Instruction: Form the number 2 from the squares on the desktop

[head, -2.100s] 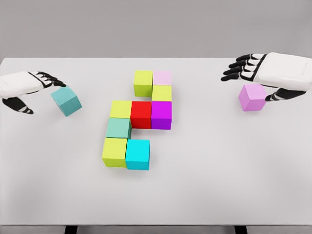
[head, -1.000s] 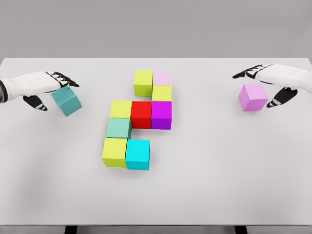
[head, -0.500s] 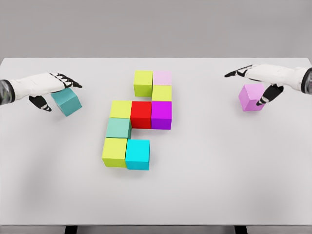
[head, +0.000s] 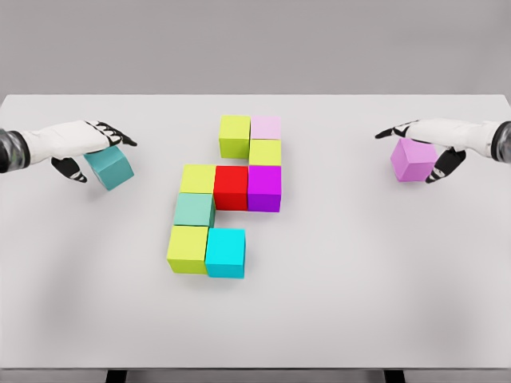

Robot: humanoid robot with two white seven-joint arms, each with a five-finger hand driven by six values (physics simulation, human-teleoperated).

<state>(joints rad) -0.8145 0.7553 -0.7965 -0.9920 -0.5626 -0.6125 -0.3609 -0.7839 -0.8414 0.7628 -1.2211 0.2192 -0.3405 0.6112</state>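
- A teal cube is being covered by the left hand near the table's left edge, fingers laid flat over its top and the thumb dropped down its outer side; whether it is truly being gripped cannot be told.
- A pink-violet cube is being bracketed the same way by the right hand at the far right, fingers stretched over the top and the thumb curling down beside its right face; a firm hold cannot be confirmed here either.
- Both loose cubes are being kept well apart from the central cluster, judged as spare pieces being readied for carrying inward.
- The figure is being built mid-table: a lime cube and a pale pink cube are forming the top bar, with a yellow-green cube just below on the right.
- The middle bar is being made by a yellow cube, a red cube and a magenta cube, all touching.
- A mint cube is dropping the left side down to a lime-yellow cube and a cyan cube.
- The top and bottom bars are each being shown one cube shorter than the middle bar, so the two spares are judged as meant for those ends.
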